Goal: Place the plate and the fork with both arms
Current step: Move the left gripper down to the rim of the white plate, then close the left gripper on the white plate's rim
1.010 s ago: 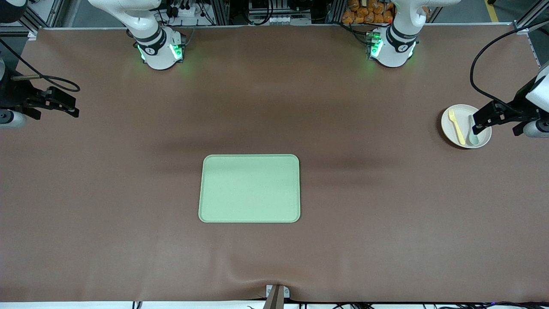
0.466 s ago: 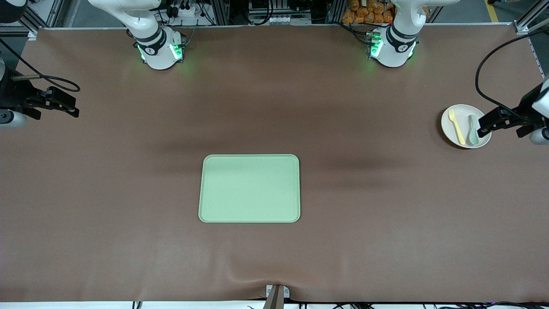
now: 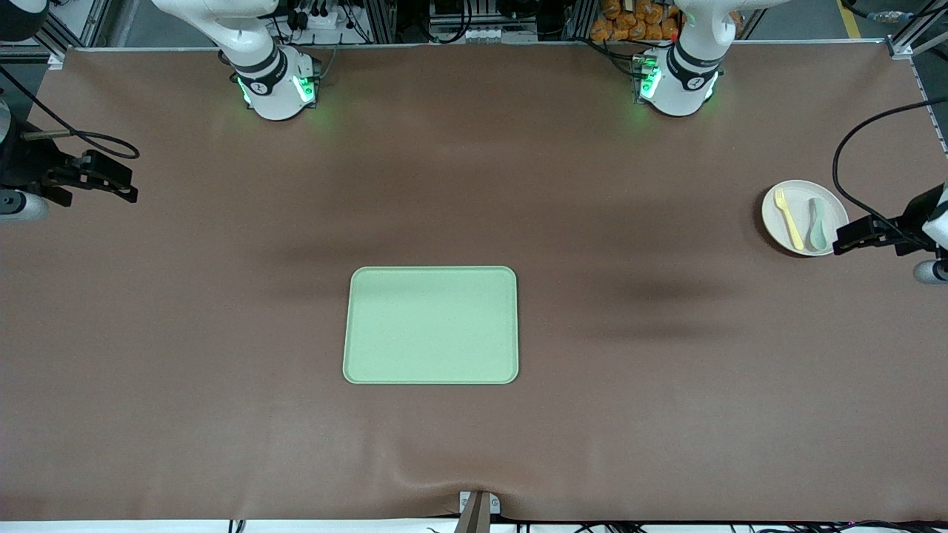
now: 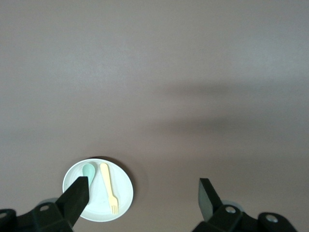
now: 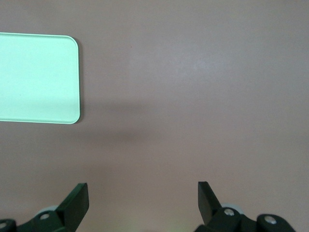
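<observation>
Yellow fork [image 3: 788,219] on cream plate [image 3: 797,194], tines toward robot bases, brown surface [image 3: 666,385], left tool [image 4: 143,189] and right tool [image 5: 143,193] both apart

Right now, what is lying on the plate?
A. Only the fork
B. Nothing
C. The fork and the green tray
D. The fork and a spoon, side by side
D: the front view shows the pale-yellow fork and a grey-green spoon lying side by side on the cream plate, toward the left arm's end of the table; the left wrist view shows both too.
</observation>
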You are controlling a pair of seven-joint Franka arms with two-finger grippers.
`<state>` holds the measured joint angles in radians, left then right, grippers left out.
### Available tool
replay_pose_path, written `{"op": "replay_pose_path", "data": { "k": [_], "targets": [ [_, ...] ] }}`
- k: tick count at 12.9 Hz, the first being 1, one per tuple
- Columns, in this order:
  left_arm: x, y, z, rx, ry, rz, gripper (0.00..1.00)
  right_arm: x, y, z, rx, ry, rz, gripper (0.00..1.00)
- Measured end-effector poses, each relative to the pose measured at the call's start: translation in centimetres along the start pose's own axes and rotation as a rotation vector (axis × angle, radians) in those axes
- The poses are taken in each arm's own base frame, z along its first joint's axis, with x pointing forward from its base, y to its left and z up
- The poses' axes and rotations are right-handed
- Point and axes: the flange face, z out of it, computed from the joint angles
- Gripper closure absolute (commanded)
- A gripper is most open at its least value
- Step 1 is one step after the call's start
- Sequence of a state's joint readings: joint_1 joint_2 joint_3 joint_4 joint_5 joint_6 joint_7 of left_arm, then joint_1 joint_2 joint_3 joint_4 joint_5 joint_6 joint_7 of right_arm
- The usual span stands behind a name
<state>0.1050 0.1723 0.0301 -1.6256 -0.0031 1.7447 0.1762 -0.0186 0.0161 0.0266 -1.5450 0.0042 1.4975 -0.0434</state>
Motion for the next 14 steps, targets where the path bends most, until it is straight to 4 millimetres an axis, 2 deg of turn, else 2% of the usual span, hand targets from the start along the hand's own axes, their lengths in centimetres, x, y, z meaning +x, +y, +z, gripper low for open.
{"op": "replay_pose_path", "data": {
  "k": [2,4,5,8,10,14],
  "targets": [
    [0.6,-4.5,3.2,-0.043,-0.011,0.023,0.00,0.0,0.0,0.0,0.000,-0.001,0.000,0.00],
    [0.6,-9.4,6.8,-0.080,-0.029,0.036,0.00,0.0,0.0,0.1,0.000,-0.001,0.000,0.00],
    [0.4,-11.1,8.6,-0.095,-0.047,0.030,0.00,0.0,0.0,0.1,0.000,-0.002,0.000,0.00],
    [-0.2,-14.7,13.2,-0.158,-0.073,0.082,0.00,0.0,0.0,0.1,0.000,-0.002,0.000,0.00],
    [-1.5,-17.5,16.5,-0.188,-0.073,0.114,0.00,0.0,0.0,0.1,0.000,-0.002,0.000,0.00],
    [-5.1,-21.9,20.2,-0.233,-0.059,0.130,0.00,-0.1,0.0,0.2,0.000,-0.008,0.000,0.00]
  ]
}}
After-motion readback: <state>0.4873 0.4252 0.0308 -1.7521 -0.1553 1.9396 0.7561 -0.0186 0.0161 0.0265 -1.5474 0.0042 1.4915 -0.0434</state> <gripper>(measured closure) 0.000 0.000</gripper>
